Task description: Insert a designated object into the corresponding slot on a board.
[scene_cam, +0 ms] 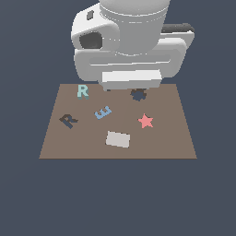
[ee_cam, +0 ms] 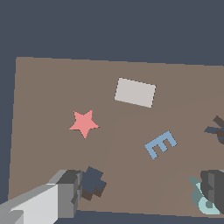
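The pale teal R block point(scene_cam: 83, 91) lies flat near the board's point(scene_cam: 170, 143) far edge, on the exterior view's left. Closer to the camera and further left sits the dark R-shaped slot point(scene_cam: 68, 120), tilted. In the wrist view my gripper point(ee_cam: 142, 187) is open above the board point(ee_cam: 48, 92), with nothing between the fingers. One finger point(ee_cam: 66, 192) hangs beside the gear cutout. The other finger point(ee_cam: 214, 187) partly covers the teal R block point(ee_cam: 202, 202). Only part of the slot point(ee_cam: 217, 129) shows at the picture's edge. In the exterior view the arm's body hides the fingers.
On the board lie a blue letter E point(scene_cam: 103, 112), a pink star point(scene_cam: 145, 121) and a pale grey rectangle point(scene_cam: 118, 138). A dark gear-shaped cutout point(scene_cam: 138, 94) sits near the far edge, under the arm's hand. Dark floor surrounds the board.
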### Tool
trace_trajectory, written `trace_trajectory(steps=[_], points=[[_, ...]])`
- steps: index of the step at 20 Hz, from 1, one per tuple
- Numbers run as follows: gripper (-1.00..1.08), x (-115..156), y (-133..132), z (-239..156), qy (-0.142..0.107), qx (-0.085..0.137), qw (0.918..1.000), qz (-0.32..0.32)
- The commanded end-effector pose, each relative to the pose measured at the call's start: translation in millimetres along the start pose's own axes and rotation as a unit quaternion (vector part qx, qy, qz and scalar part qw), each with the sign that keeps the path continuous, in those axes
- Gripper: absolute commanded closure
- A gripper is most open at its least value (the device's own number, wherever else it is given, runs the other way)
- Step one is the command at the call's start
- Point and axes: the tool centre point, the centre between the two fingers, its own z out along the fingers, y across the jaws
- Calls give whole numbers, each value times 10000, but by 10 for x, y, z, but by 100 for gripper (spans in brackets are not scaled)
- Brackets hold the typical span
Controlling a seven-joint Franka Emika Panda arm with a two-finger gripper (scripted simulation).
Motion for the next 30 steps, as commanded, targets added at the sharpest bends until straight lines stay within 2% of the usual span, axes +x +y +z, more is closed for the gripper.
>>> trace_trajectory(steps=[1, 6, 12, 25, 30], points=[[-92, 0, 0, 0, 0, 0, 10000, 0], [-92, -40, 49, 42, -2, -1, 10000, -7], [-92, -205, 256, 213, -9, -5, 10000, -30], [-92, -869, 1144, 943, -43, -27, 9999, -137], [-92, -1029, 1387, 1139, -51, -30, 9998, -166]])
